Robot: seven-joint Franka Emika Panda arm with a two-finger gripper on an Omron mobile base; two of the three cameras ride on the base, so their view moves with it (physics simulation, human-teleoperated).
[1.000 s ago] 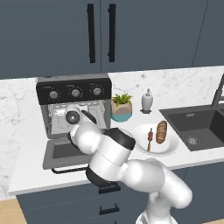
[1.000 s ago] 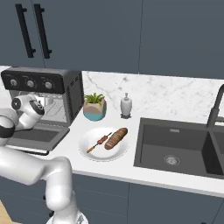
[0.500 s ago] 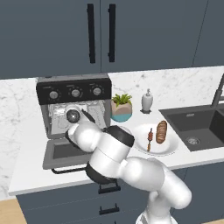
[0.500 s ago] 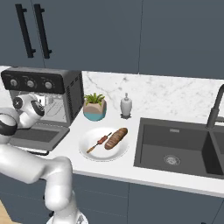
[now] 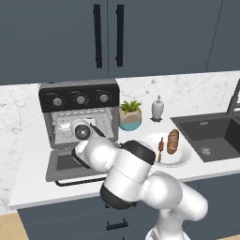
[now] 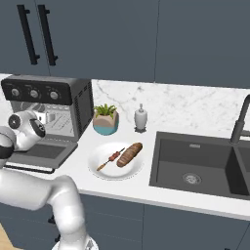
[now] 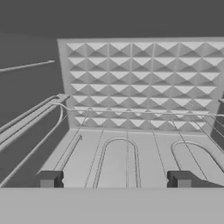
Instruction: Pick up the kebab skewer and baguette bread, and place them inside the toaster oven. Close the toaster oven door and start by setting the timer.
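Observation:
The toaster oven point(image 5: 79, 98) point(image 6: 44, 93) stands at the counter's left, its door point(image 5: 70, 166) point(image 6: 44, 152) folded down flat. My hand point(image 5: 82, 131) hovers just above the door, facing the oven mouth. In the hand view my gripper point(image 7: 116, 179) is open with nothing between its fingertips point(image 7: 49, 178), looking at the wire rack point(image 7: 131, 113) and the embossed back wall. The kebab skewer point(image 5: 161, 146) point(image 6: 111, 158) and the baguette bread point(image 5: 173, 141) point(image 6: 129, 154) lie side by side on a white plate point(image 5: 180, 161) point(image 6: 105, 173) to the oven's right.
A potted plant point(image 5: 130, 115) point(image 6: 106, 119) and a soap dispenser point(image 5: 158, 108) point(image 6: 140, 118) stand against the back wall. A dark sink point(image 5: 206, 133) point(image 6: 195, 163) with a faucet point(image 6: 241, 119) lies right of the plate. Dark cabinets hang overhead.
My hand has shifted a little to the left and lower in front of the oven mouth. The food and the door have not moved.

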